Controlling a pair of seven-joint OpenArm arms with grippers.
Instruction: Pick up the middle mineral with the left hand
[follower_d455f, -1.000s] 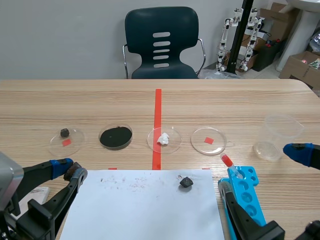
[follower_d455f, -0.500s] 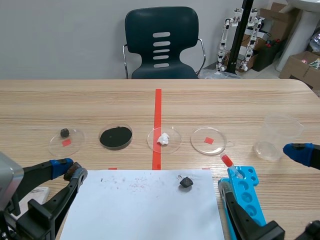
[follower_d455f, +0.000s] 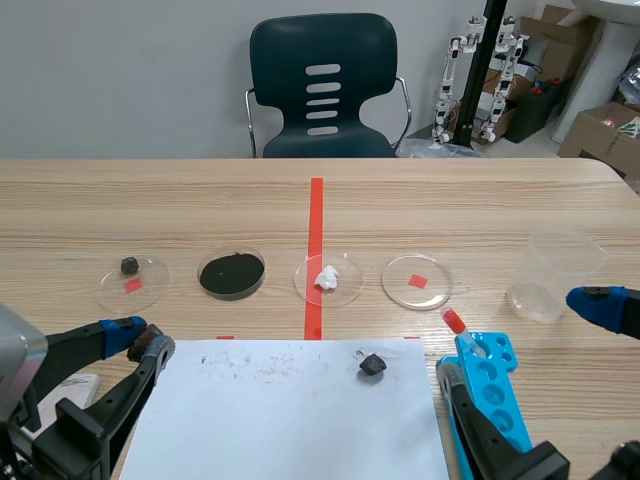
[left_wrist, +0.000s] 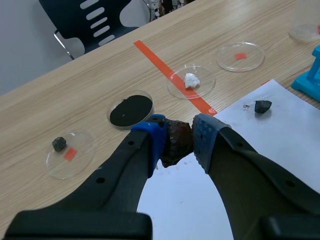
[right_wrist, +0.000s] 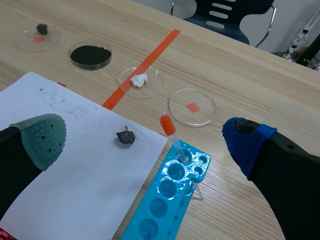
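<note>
My left gripper (left_wrist: 178, 134) is shut on a dark brown mineral (left_wrist: 176, 146), held well above the table by the far left corner of a white paper sheet (follower_d455f: 290, 410). In the scene view that gripper (follower_d455f: 141, 341) sits low at the left with the brown lump (follower_d455f: 158, 349) at its tips. A small black mineral (follower_d455f: 372, 365) lies on the paper's far right part, also visible in the left wrist view (left_wrist: 262, 105) and the right wrist view (right_wrist: 126, 136). My right gripper (right_wrist: 145, 137) stands open over the paper and rack, with nothing between its fingers.
Beyond the paper lies a row of petri dishes: one with a small dark rock (follower_d455f: 130, 265), one with black powder (follower_d455f: 231, 274), one with a white lump (follower_d455f: 327, 277), one with only a red mark (follower_d455f: 417, 280). A blue tube rack (follower_d455f: 490, 390) and a clear cup (follower_d455f: 560, 268) stand at the right.
</note>
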